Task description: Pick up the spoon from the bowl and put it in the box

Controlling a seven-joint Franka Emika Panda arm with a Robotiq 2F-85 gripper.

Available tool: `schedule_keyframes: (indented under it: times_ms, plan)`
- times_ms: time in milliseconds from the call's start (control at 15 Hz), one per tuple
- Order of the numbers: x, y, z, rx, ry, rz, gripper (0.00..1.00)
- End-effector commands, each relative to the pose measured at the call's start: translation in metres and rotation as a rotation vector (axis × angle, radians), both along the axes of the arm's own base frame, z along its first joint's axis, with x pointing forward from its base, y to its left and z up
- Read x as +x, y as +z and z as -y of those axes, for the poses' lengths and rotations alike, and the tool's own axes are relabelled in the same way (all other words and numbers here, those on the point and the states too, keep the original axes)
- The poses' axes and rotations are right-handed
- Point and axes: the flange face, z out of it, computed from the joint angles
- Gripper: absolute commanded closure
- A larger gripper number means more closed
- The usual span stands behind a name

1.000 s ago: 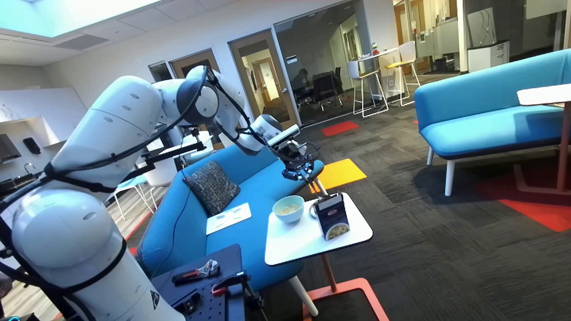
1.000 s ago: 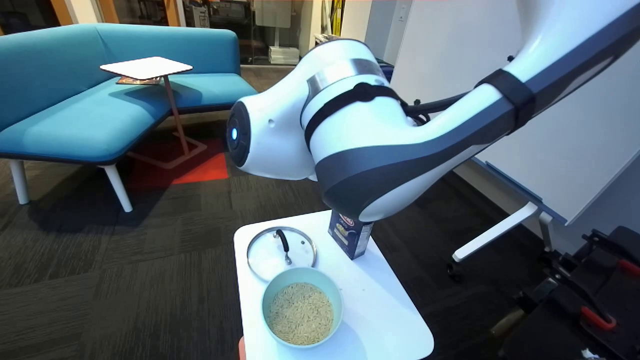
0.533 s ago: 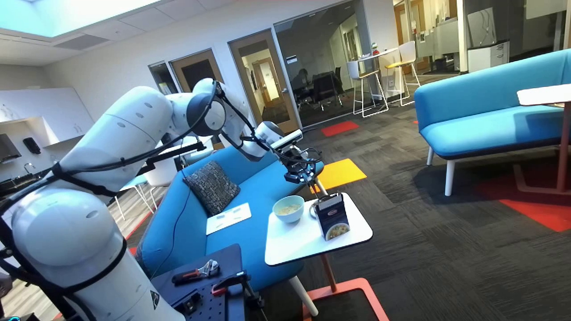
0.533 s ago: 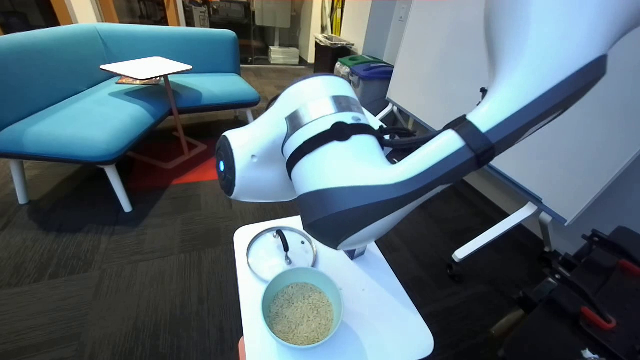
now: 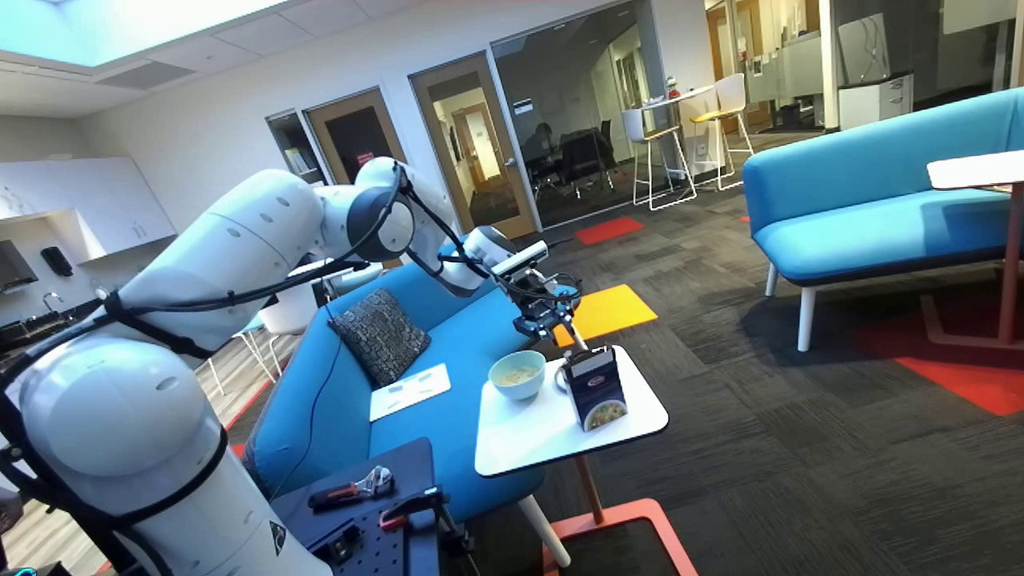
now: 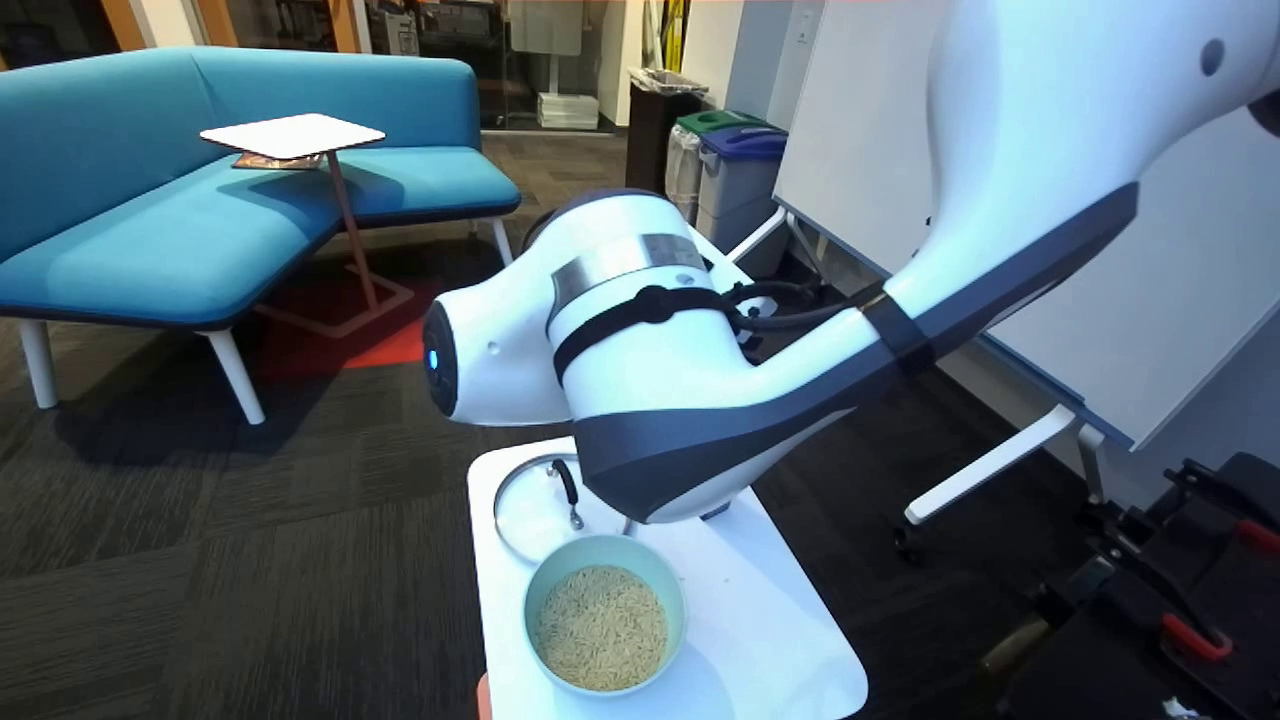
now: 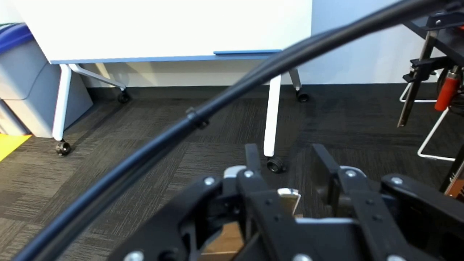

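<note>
The pale bowl (image 5: 518, 390) stands on the small white table in both exterior views (image 6: 600, 549), full of grains; no spoon shows in it. The dark box (image 5: 600, 387) stands upright with its top open; in an exterior view only its lower corner (image 6: 716, 511) shows beside the arm. My gripper (image 5: 554, 334) is above and behind the box. In the wrist view its fingers (image 7: 288, 159) are apart with nothing held between the tips. Brown cardboard (image 7: 225, 237) and a shiny, bright-edged piece (image 7: 288, 197) show low between the finger links; I cannot tell whether that is the spoon.
A glass lid (image 6: 540, 510) with a black handle lies on the white table (image 5: 520, 440) beside the bowl. A blue sofa (image 5: 424, 436) stands against the table. A wrench (image 5: 352, 490) and clamps lie by the robot base. A whiteboard (image 7: 163, 29) stands beyond.
The arm has sunk: in an exterior view the gripper has moved slightly down toward the box. In an exterior view the arm has moved down and left, hiding most of the box.
</note>
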Motion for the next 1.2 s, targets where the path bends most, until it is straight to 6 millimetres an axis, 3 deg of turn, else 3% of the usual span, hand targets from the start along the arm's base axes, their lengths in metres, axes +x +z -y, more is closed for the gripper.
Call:
schedule_keyframes:
  times_ms: [0, 267, 600, 933, 1133]
  plan:
    - [0.007, 0.011, -0.006, -0.011, -0.012, 0.026, 0.27]
    - [0.012, 0.037, -0.004, 0.008, -0.029, 0.060, 0.01]
    - [0.013, 0.091, 0.010, 0.105, -0.073, 0.096, 0.00]
    - [-0.005, 0.156, 0.023, 0.302, -0.148, 0.154, 0.00]
    - [-0.019, 0.182, 0.037, 0.387, -0.179, 0.187, 0.00]
